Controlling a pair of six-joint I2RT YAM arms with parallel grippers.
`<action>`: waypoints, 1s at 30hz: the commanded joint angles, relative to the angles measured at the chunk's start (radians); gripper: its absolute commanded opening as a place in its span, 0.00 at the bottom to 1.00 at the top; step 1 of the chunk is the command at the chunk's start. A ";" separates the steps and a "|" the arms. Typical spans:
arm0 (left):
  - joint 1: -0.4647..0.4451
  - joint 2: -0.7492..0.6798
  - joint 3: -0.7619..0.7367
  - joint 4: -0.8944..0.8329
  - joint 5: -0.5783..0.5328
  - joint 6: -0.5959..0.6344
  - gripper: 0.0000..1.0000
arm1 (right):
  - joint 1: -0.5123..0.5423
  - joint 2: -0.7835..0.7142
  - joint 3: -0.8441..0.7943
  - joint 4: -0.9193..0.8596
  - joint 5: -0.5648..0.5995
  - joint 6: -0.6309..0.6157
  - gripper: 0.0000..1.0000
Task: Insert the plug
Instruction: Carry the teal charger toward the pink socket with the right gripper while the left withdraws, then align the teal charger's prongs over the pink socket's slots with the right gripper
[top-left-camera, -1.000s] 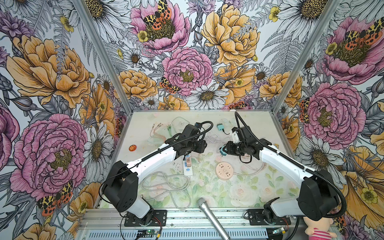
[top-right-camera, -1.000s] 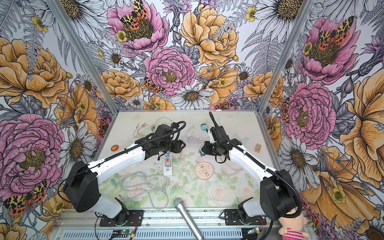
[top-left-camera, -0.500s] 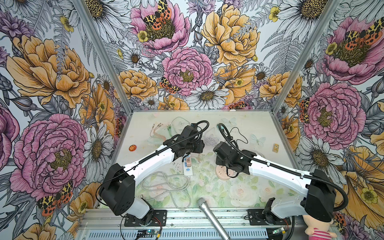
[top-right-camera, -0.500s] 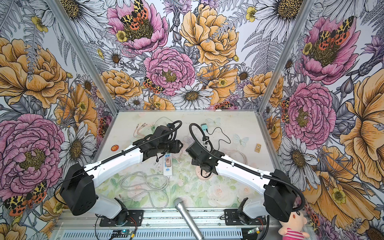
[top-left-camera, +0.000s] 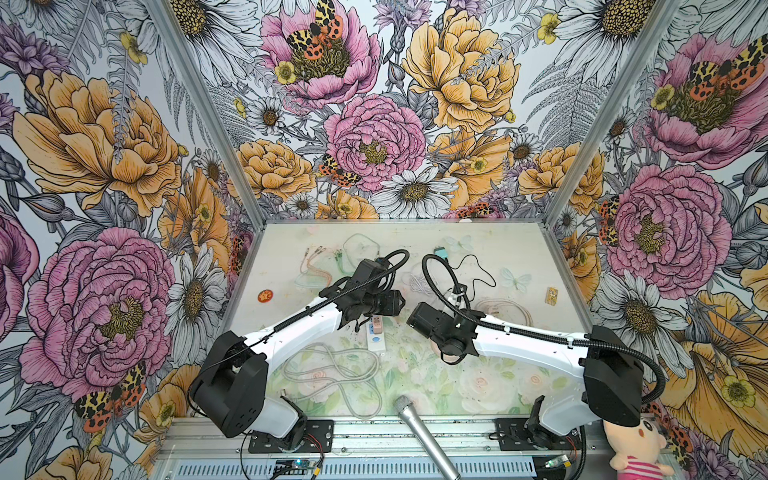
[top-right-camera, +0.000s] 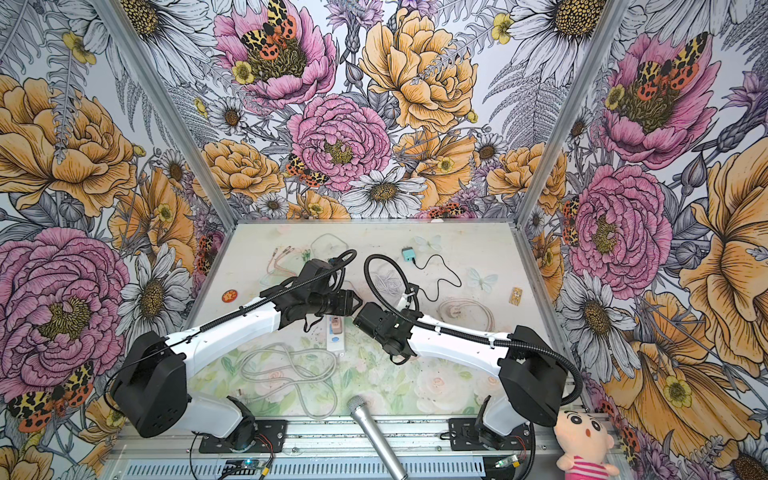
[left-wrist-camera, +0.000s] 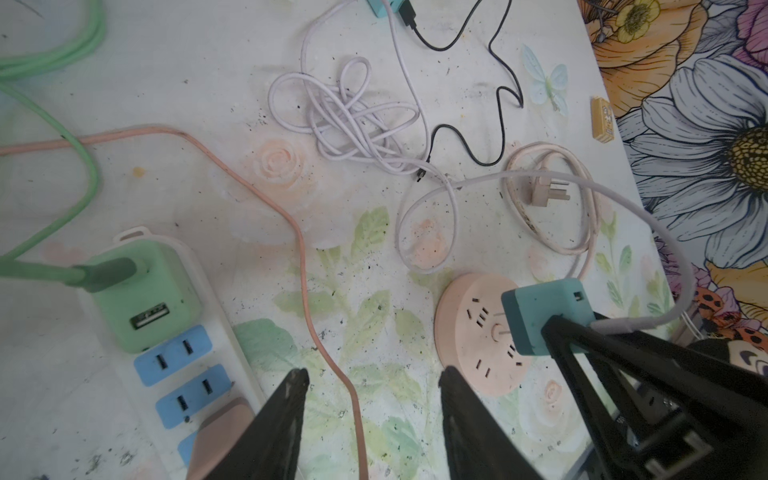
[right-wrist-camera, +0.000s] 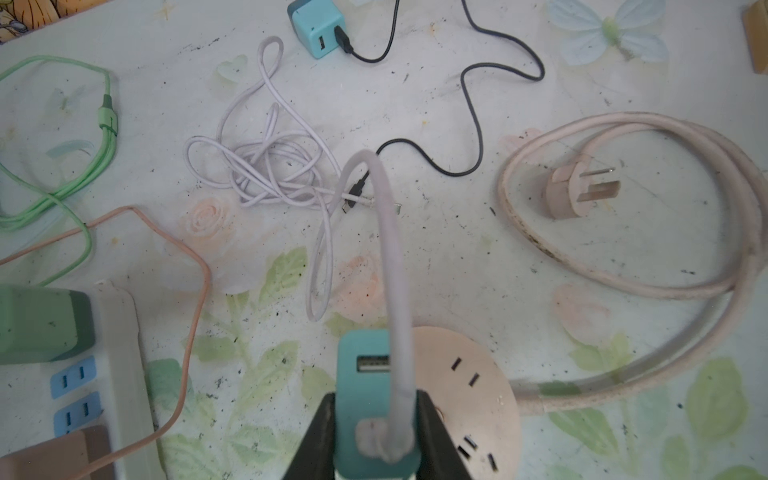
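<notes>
Hazards, as I judge them from the console, left to right: the salmon cable (left-wrist-camera: 303, 266) runs across the table between the white power strip (left-wrist-camera: 230, 353) and the round pink socket (left-wrist-camera: 473, 345), directly under the left gripper (left-wrist-camera: 374, 376); a descent there could snag it and drag the strip. The round pink socket appears to rest loose on the table; an off-centre push could slide or tip it. The pins of the teal charger (left-wrist-camera: 544, 316) are hidden from me; I cannot confirm alignment with any slot pair, and a tilted entry would jam. The white cable (right-wrist-camera: 390, 249) arches from the charger's top; its stiffness could twist the body within the grip.

Claw state: the left gripper is moderately spread, empty and touching nothing; it hovers over bare table between strip and socket. The right gripper (right-wrist-camera: 376, 436) is pressed onto two opposite sides of the teal charger, pinching it. The charger hangs over the round pink socket, at its right edge in the left wrist view; whether it touches the face I cannot tell.
</notes>
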 joint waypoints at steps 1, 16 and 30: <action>0.022 0.028 0.003 0.060 0.087 -0.003 0.54 | 0.021 0.050 0.082 -0.099 0.096 0.088 0.00; 0.135 0.124 -0.001 0.139 0.332 -0.013 0.52 | 0.075 0.209 0.181 -0.284 0.159 0.283 0.00; 0.143 0.133 0.000 0.173 0.356 -0.006 0.52 | 0.065 0.244 0.166 -0.299 0.179 0.330 0.00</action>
